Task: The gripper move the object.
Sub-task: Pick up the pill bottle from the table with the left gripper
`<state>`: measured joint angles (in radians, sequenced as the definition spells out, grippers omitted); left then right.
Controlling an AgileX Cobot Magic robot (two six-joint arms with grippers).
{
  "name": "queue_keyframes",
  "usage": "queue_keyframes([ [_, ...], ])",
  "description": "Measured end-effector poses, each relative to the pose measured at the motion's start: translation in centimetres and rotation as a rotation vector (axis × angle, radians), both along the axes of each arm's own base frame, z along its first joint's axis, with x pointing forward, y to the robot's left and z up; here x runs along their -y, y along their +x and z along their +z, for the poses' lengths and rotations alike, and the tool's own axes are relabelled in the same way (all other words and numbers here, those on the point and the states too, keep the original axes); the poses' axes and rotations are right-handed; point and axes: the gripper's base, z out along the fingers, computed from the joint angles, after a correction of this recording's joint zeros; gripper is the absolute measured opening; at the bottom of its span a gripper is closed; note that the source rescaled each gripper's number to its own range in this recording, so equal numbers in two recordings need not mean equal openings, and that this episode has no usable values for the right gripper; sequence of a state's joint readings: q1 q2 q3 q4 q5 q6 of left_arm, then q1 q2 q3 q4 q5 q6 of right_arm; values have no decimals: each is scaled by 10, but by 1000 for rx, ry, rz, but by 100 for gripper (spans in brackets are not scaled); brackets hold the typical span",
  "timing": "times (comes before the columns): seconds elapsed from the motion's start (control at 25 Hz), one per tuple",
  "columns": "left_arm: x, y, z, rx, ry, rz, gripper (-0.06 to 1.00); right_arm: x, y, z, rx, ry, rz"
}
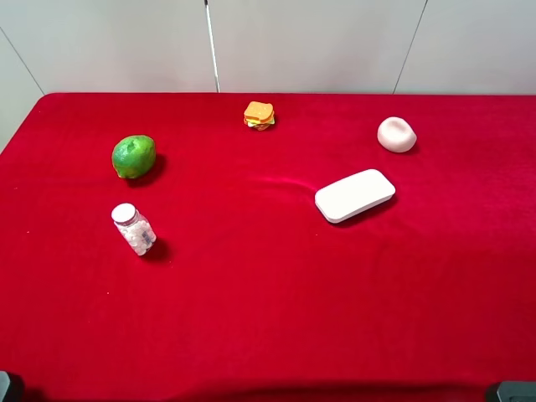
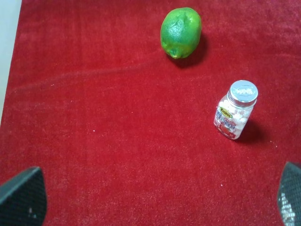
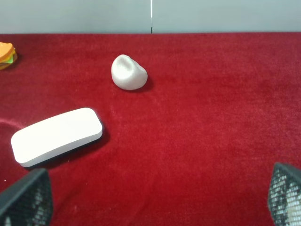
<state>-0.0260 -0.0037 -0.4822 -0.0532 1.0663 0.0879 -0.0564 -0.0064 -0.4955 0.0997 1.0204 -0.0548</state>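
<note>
The small clear bottle [image 1: 134,229] with a white cap and pale contents stands upright on the red cloth at the left, a little in front of the green lime [image 1: 134,156]. In the left wrist view the bottle [image 2: 236,116] stands ahead of my left gripper [image 2: 155,202], which is open and empty with its dark fingertips [image 2: 21,197] wide apart and well short of it. My right gripper [image 3: 155,200] is open and empty, back from the flat white case [image 3: 57,135]. Both arms sit at the table's near edge.
The lime [image 2: 181,32] lies beyond the bottle. A flat white case [image 1: 355,195] lies right of centre, a pale rounded lump [image 1: 396,134] behind it, and a small toy sandwich [image 1: 259,115] at the back middle. The red cloth [image 1: 251,318] covers the table.
</note>
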Motion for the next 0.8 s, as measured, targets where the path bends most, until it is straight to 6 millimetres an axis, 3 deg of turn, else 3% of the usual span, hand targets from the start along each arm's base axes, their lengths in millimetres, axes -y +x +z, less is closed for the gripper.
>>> queue_keyframes([
  [0.36, 2, 2, 2, -13, 4, -24, 97, 0, 0, 0, 0, 0, 0],
  [0.8, 6, 36, 9, -199, 11, -89, 97, 0, 0, 0, 0, 0, 0],
])
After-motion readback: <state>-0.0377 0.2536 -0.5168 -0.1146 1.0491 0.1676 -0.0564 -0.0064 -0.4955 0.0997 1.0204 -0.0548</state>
